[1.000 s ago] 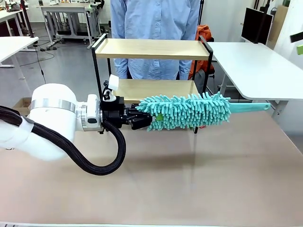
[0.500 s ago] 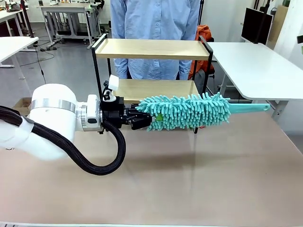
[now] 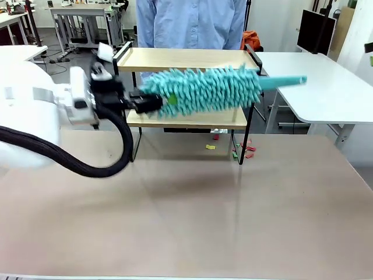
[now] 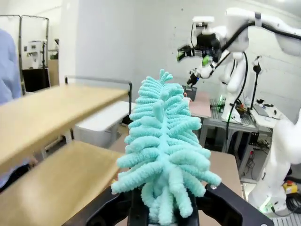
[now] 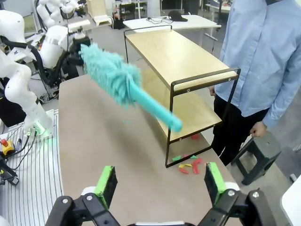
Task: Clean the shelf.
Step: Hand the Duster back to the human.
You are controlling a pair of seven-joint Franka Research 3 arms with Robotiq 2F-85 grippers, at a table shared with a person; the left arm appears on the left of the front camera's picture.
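Shelf (image 3: pixel 187 59): it stood at the far side of the brown table (image 3: pixel 192 216), in front of a person in a light blue shirt (image 3: pixel 192 23). It had two pale wooden boards in a thin black frame, and its long axis ran left to right across the front view.
Left gripper (image 3: pixel 152 102): it was shut tight on the fluffy end of a teal duster (image 3: pixel 201 90), at a height between the two boards.
Duster: it lay close to level. The fluffy head crossed the front of the shelf, and the bare handle (image 3: pixel 282 82) stuck out past the shelf's right end, tipped slightly upward.
Front view alone: small red, yellow and green scraps (image 3: pixel 233 149) lay on the table by the shelf's right front leg.
Left wrist view: it looked along the duster (image 4: pixel 164 155) from the clamped end, with both boards (image 4: pixel 56 141) running away on the picture's left. The black fingers (image 4: pixel 230 207) hugged the fluff at the bottom edge.
Right wrist view: the right gripper (image 5: pixel 160 183) stood wide with nothing between its green pads (image 5: pixel 106 184). It looked down on the shelf (image 5: pixel 178 70) from the handle end of the duster (image 5: pixel 113 75) and caught the scraps (image 5: pixel 188 165). A dark stool (image 5: pixel 261 150) stood by the person (image 5: pixel 263 61).
Contact: whether the fluff touched either board could not be told.
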